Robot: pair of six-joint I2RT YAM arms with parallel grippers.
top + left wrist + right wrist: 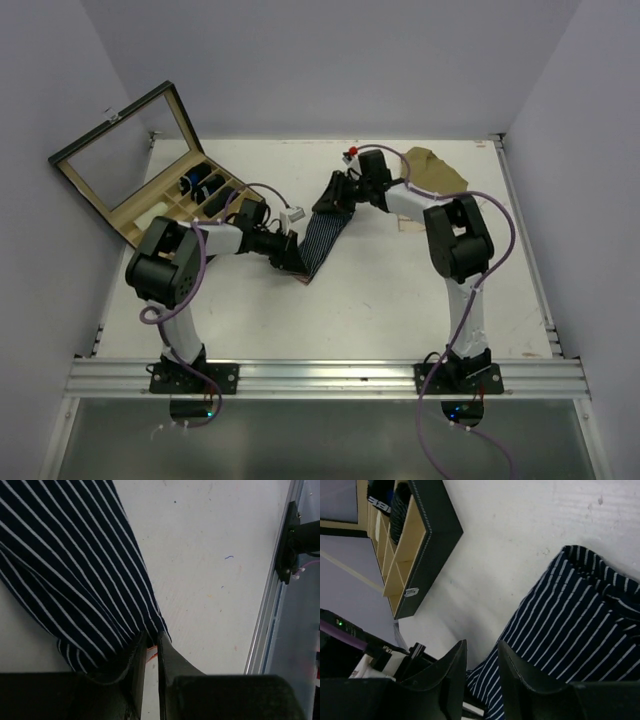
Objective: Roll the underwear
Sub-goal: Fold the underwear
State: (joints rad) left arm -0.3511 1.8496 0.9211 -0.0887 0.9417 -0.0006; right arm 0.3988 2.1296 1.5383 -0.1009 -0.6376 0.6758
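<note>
Pinching the near hem, the left gripper has its jaws set narrow on a corner of the navy cotton underwear with thin white stripes, and an orange tag shows in the slit between them. The underwear lies as a long flat band on the white table, running away toward the right gripper. That gripper sits over the far end with a modest gap between its jaws. Striped cloth shows in the gap, but I cannot tell whether it is clamped. Beyond, at far left, stands the open wooden compartment box with black walls, and at far right a scrap of brown paper. The risk is a thin bite: a hem held only by its edge may slip out once rolling starts. Uneven tension from the far end could also twist the band and leave the roll slack or skewed.
</note>
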